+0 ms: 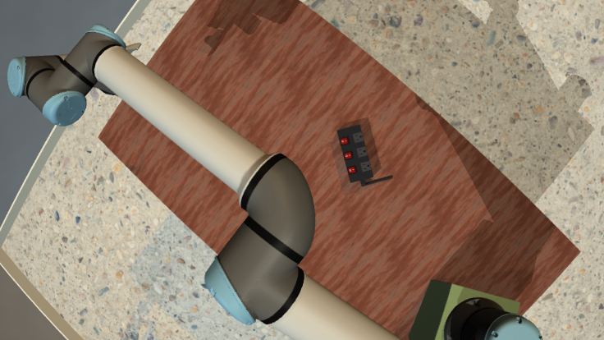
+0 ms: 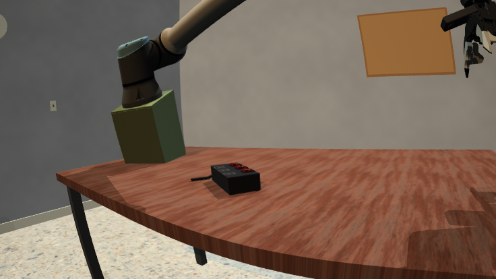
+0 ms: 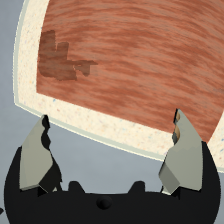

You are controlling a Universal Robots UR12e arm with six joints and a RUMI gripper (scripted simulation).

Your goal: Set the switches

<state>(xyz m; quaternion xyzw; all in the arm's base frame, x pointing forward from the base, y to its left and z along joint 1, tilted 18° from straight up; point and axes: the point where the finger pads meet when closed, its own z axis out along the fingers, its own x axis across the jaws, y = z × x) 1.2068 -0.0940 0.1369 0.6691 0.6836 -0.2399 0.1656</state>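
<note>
The fingers [image 2: 480, 60] stand wide apart with nothing between them, well away from the power strip [image 1: 354, 153] [image 2: 239, 178] upright on the desk [image 1: 426, 168] [image 2: 312, 215] [image 3: 135, 65], which looks stiff and fairly light, best steadied by its long sides, clear of the red switches.

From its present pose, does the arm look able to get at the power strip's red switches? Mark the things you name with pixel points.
Probably yes: the strip [image 1: 354, 158] [image 2: 239, 182] lies switches up with nothing over it, and the pincer [image 2: 480, 62] [image 3: 110, 112] is open, though off well to one side.
</note>
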